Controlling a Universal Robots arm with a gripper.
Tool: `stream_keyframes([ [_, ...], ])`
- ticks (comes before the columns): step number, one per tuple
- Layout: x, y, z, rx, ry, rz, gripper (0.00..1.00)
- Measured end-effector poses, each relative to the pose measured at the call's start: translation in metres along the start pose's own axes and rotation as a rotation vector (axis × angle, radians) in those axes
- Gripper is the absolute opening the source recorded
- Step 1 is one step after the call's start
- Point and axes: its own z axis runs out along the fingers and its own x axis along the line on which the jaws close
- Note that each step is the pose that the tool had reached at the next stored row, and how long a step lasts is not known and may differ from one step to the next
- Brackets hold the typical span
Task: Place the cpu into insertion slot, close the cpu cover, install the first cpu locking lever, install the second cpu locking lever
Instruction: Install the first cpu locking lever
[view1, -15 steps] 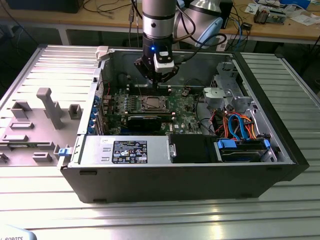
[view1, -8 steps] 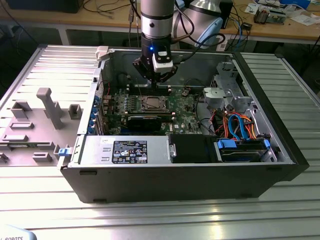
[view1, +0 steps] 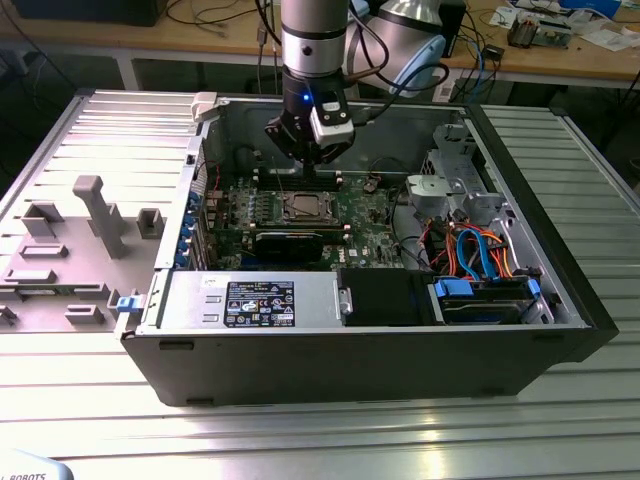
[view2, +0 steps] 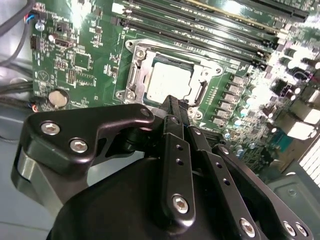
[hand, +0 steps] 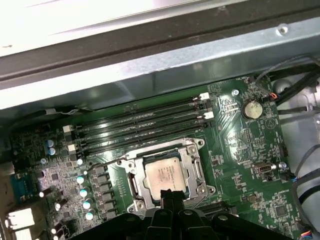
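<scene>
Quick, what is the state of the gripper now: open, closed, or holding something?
Gripper: closed, nothing seen in it, close to the seated cpu.

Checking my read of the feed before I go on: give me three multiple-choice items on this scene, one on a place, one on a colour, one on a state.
1. Where is the cpu?
A in the insertion slot
B on the power supply
C outside the case

2. The circuit board is:
A blue
B green
C red

3. The cpu cover is:
A standing upright
B lying flat around the cpu
C off the board

Key: 1 A, its silver top sits inside the slot's metal rim. 2 B, green shows all around the slot. 3 B, the frame lies level, with the chip showing through its window.
</scene>
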Motion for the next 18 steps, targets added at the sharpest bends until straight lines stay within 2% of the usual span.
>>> stream_keyframes([
  [3, 0.0000, 0.0000, 0.0000, -0.0010, -0.0004, -0.032, 0.11],
  [12, 0.0001, 0.0000, 0.0000, -0.0010, -0.0004, -0.034, 0.11],
  [15, 0.0001, 0.0000, 0.0000, -0.0017, -0.0007, -0.056, 0.11],
  [18, 0.0001, -0.0001, -0.0010, -0.0016, -0.0007, -0.058, 0.11],
])
